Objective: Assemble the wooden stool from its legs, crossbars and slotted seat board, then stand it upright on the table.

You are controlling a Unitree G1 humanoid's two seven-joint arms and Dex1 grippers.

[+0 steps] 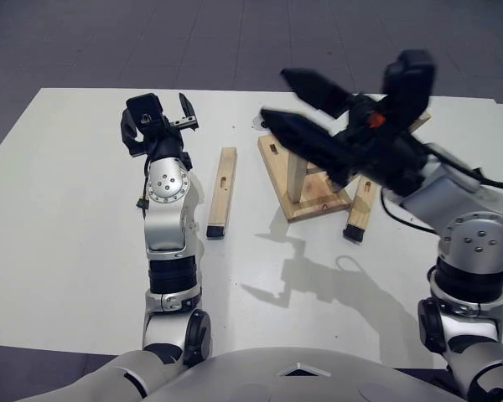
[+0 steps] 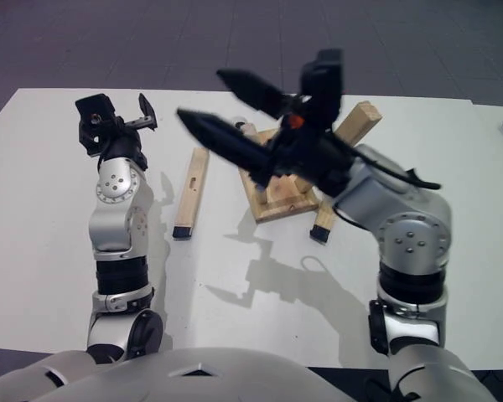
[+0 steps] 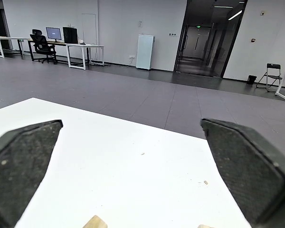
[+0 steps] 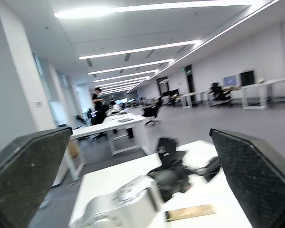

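Note:
The slotted seat board (image 1: 312,199) lies flat on the white table (image 1: 67,209), right of centre, with one leg (image 1: 296,174) standing up out of it. A loose leg (image 1: 222,191) lies left of the board. Another leg (image 1: 360,209) with a dark foot lies against the board's right side, and a further wooden piece (image 2: 360,122) sticks out behind my right arm. My right gripper (image 1: 273,92) is raised above the board, open and holding nothing. Over the table's far left part my left gripper (image 1: 163,117) stands open, with its pads (image 3: 21,161) wide apart.
The table's near half and left side hold no objects. A small pale mark (image 1: 258,126) lies near the far edge behind the board. In the right wrist view my left gripper (image 4: 173,159) shows farther off with the loose leg (image 4: 190,212) beside it.

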